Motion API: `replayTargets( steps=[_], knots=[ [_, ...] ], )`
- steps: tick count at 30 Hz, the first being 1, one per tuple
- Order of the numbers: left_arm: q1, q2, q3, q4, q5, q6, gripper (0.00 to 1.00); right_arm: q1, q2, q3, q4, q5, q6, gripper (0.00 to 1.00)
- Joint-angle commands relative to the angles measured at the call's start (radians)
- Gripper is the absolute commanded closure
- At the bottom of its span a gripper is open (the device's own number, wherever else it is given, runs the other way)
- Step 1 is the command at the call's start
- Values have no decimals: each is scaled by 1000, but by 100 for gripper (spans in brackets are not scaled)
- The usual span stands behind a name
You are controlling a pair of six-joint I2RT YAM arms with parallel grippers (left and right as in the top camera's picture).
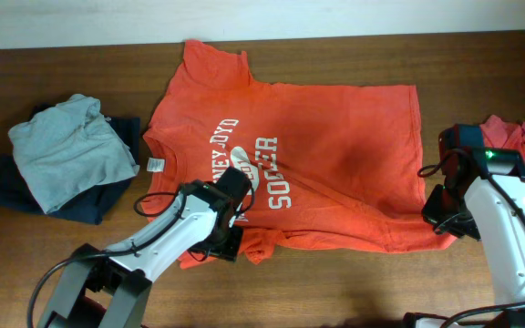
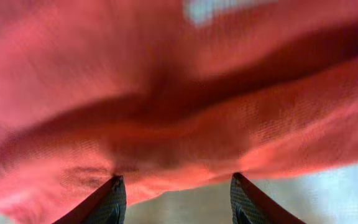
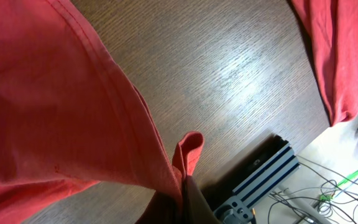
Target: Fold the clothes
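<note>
right fingers (image 3: pixel 182 206): together, pinched on the hem of the orange t-shirt (image 1: pixel 335 137); a small fold of cloth stands up just above the tips.
left fingers (image 2: pixel 112 200): apart, cloth bulging over and between the tips; nothing gripped that i can see.

landmark = white lettering (image 1: pixel 255 173) on the shirt.
- the shirt lies flat on the worktop (image 1: pixel 481 64). long axis runs left-right: collar left of the lettering, hem right of it.
- left fingers sit just on the near side of the lettering, at the bunched near sleeve. right fingers are well to the right of it, at the near hem corner.
- both arms reach in low from the near edge, wrists tipped down onto the cloth.

judgement: both sets of fingers are on the near long edge, so the fold goes away from the robot, across the lettering. the left must close first.
</note>
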Motion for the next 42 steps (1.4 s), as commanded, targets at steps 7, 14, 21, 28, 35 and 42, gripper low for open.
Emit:
replayTargets(
  steps=[7,14,21,28,35,42],
  knots=[
    [-1,83,-6,6,-14,-47,100,-1,-5,16,14,1,5,96],
    [-1,35,215,-416,119,40,100,-1,-5,16,16,2,-3,96],
    [0,10,307,-459,40,78,100,-1,-5,16,19,1,-3,96],
    [109,54,307,-237,-175,79,100,-1,-5,16,26,0,-14,96],
    [240,143,307,-138,-164,79,49,-1,-5,16,35,-11,-21,96],
    [196,113,362,-315,32,117,50,-1,-5,16,35,-10,-23,96]
  ],
)
